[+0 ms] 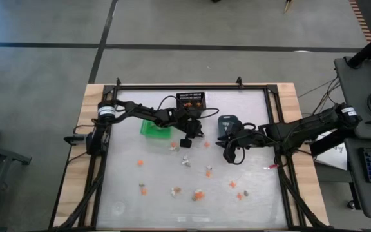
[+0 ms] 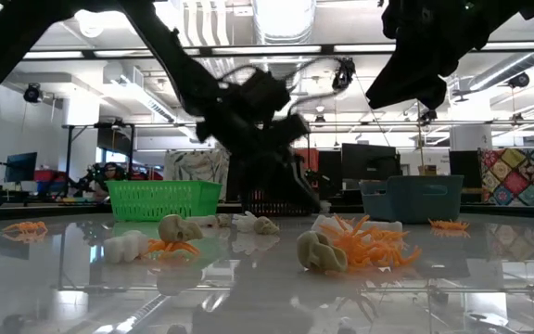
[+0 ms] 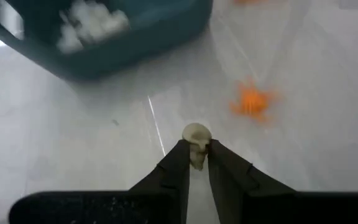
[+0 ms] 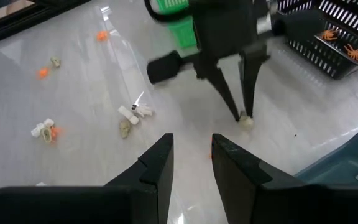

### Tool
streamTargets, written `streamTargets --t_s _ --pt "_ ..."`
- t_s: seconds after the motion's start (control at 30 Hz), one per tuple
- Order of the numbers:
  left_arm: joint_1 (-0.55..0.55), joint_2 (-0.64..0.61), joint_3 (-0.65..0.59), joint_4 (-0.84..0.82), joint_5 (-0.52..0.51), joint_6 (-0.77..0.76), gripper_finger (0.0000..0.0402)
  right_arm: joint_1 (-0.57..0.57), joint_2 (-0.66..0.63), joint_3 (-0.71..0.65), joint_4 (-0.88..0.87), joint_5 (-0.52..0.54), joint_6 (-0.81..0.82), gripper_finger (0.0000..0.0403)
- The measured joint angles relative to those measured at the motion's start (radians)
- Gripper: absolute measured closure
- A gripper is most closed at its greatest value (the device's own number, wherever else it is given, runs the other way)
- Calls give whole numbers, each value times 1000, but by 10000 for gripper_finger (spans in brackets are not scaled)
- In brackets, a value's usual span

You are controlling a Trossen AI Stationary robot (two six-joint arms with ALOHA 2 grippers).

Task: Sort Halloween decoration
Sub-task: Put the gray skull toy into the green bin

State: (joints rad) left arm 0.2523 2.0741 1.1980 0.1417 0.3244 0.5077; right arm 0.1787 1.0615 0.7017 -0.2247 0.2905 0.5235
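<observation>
Small orange, white and tan trinkets lie scattered on the glossy white table point(image 1: 127, 187). My left gripper point(image 3: 196, 150) reaches in from the left to the table's middle point(image 1: 187, 143) and is shut on a tan skull-shaped trinket point(image 3: 196, 135). My right gripper point(image 4: 191, 152) hangs open above the table right of centre point(image 1: 230, 153), nothing between its fingers, a little to the right of the left gripper point(image 4: 243, 113). An orange trinket point(image 3: 252, 101) lies just beyond the skull. My left gripper pinches the skull trinket by its lower part point(image 3: 197, 159) between the free ends of its two fingers. The fingers slant down from the table's left side. The skull point(image 4: 247, 121) hangs just above the table top between the fingertips.
A green bin point(image 1: 152, 127), a black mesh bin point(image 1: 190, 100) holding orange spiders point(image 4: 347, 48) and a blue-grey bin point(image 1: 227, 121) with white trinkets point(image 3: 92, 25) stand along the far half. Loose trinkets, such as an orange one point(image 1: 199, 194), dot the near half.
</observation>
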Motion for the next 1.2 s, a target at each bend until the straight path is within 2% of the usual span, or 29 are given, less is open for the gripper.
streamTargets --t_s 0.13,0.37,0.47,0.63,0.73,0.93,1.2 --pt "0 -95 -1 -59 13 -1 366 0 0 -1 28 0 0 303" --pt "0 -334 -3 -381 -4 22 366 0 0 -1 55 -2 0 303" --pt "0 -423 -16 -537 -42 15 366 0 0 -1 67 -2 0 303" --pt "0 -543 -66 -784 -184 -53 366 0 0 -1 91 -2 1 303" --pt "1 -585 -102 -901 -252 -79 366 0 0 -1 93 -2 12 303" --pt "7 -615 -186 -954 -427 -98 366 0 0 -1 97 -2 28 303" --pt "62 -564 -219 -952 -470 -98 366 0 0 -1 104 -2 44 303"
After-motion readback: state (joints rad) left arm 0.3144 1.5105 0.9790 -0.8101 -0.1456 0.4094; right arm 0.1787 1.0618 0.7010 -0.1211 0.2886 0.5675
